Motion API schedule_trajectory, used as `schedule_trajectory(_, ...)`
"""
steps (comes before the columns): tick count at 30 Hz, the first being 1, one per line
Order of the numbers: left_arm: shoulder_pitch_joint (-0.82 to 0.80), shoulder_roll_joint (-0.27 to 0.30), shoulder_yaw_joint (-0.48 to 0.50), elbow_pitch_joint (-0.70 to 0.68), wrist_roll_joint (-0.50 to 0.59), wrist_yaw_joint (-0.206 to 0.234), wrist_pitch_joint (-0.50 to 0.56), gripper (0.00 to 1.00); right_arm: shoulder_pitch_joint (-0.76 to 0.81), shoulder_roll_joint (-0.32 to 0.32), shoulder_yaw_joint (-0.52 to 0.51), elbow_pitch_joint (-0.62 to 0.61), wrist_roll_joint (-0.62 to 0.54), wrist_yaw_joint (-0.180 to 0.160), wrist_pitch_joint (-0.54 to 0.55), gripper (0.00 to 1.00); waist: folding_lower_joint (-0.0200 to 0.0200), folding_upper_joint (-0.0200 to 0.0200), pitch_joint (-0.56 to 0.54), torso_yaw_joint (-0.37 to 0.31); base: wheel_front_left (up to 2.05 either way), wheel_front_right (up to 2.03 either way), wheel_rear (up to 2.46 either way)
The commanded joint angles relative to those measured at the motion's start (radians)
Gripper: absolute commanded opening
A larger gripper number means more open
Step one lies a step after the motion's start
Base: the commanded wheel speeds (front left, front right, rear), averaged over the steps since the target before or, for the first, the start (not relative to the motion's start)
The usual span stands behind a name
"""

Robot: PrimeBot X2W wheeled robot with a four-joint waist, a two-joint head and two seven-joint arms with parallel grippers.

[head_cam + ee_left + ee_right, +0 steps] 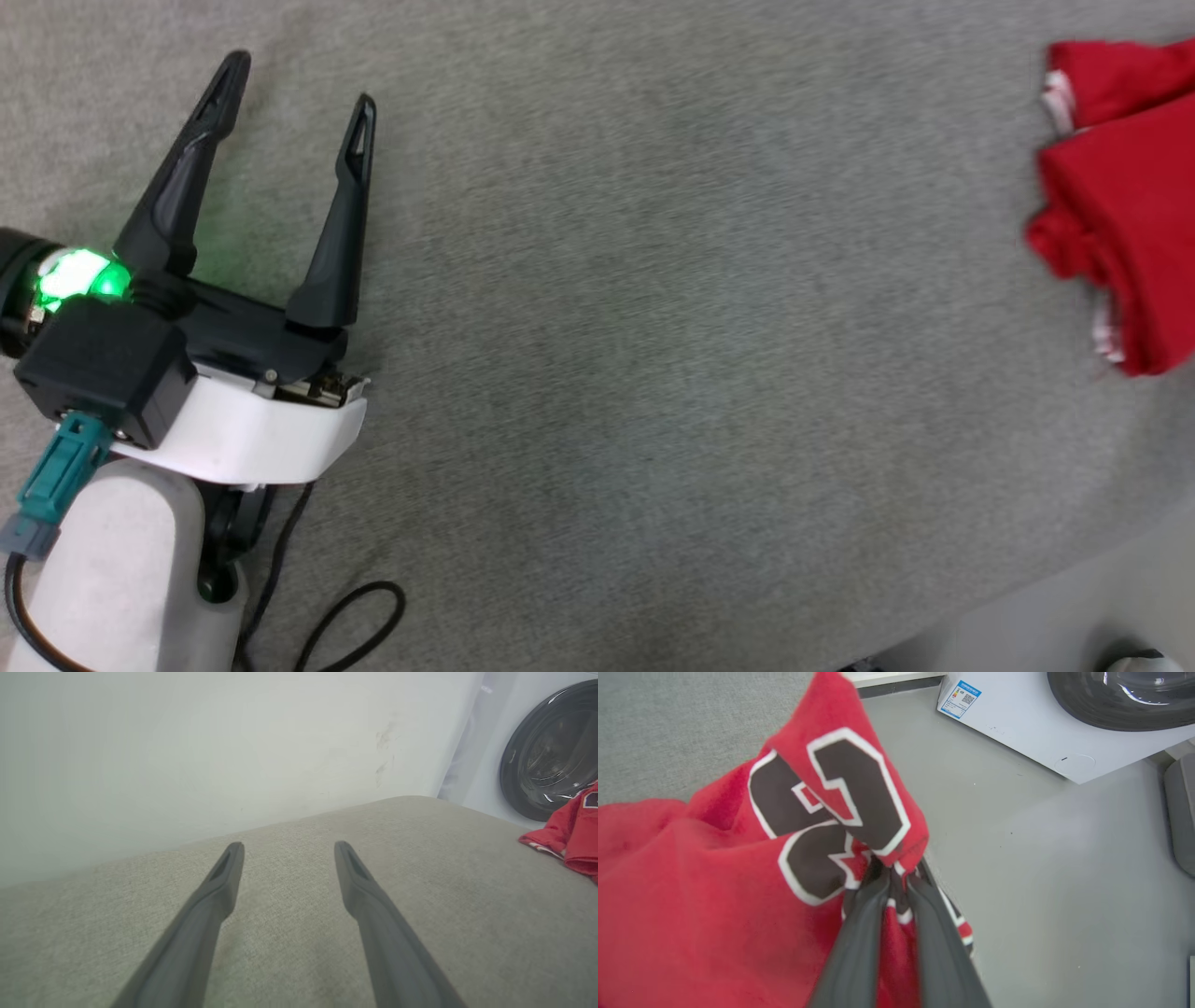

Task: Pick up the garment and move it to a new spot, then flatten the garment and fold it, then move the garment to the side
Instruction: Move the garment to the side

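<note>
garment (691, 882) bunched at right edge of the grey fabric surface (653, 327) | right gripper (899, 879) jaws clamped on a fold of it | left gripper (302, 79) jaws wide apart, holding nothing | washing machine (1017, 723) close by, can't see inside tbh

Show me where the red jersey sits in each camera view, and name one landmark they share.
Head view: the garment at the right edge, upper half, on the grey fabric surface.
Left wrist view: garment at far right edge, mid-height, beside the dark washing machine door.
Right wrist view: garment across left and centre, pinched by the right gripper.
Shared landmark: the grey fabric surface under it.
</note>
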Motion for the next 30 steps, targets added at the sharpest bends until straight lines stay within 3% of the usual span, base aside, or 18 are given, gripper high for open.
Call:
schedule_trajectory(1, -0.017, 0.001, -0.004, -0.006, 0.005, -0.004, 0.002, 1.0, -0.031, -0.013, -0.024, 0.021, -0.015, -0.002, -0.018, 0.0, -0.0004, 0.0, 0.024, 0.025, 0.0, 0.0, 0.0)
schedule_trajectory(4, -0.023, 0.003, -0.009, -0.01, 0.005, -0.004, 0.003, 1.0, -0.063, 0.007, -0.058, 0.061, -0.014, -0.001, -0.061, 0.0, -0.0004, 0.0, 0.026, 0.029, 0.0, 0.0, 0.0)
schedule_trajectory(7, -0.026, 0.005, -0.012, -0.008, 0.003, -0.004, 0.004, 1.0, -0.073, 0.018, -0.07, 0.107, -0.04, -0.001, -0.1, 0.49, -0.0004, 0.0, 0.025, 0.032, 0.0, 0.0, 0.0)
schedule_trajectory(8, -0.028, 0.005, -0.013, -0.005, 0.001, -0.005, 0.003, 1.0, -0.079, 0.019, -0.077, 0.12, -0.055, -0.001, -0.118, 1.0, -0.0004, 0.0, 0.025, 0.034, 0.0, 0.0, 0.0)
schedule_trajectory(17, -0.01, -0.005, -0.022, 0.035, -0.002, 0.01, -0.022, 1.0, -0.092, 0.03, -0.16, 0.214, -0.146, -0.001, -0.214, 1.0, -0.0004, 0.0, -0.028, 0.057, 0.0, 0.0, 0.0)
schedule_trajectory(18, 0.015, -0.02, -0.027, 0.065, -0.012, 0.019, -0.043, 1.0, -0.074, 0.017, -0.175, 0.236, -0.162, -0.001, -0.272, 1.0, -0.0004, 0.0, -0.079, 0.073, 0.0, 0.0, 0.0)
schedule_trajectory(30, 0.194, -0.102, -0.022, 0.222, -0.077, 0.081, -0.112, 1.0, 0.151, 0.038, -0.112, 0.228, -0.065, -0.001, -0.539, 1.0, -0.0004, 0.0, -0.341, 0.14, 0.0, 0.0, 0.0)
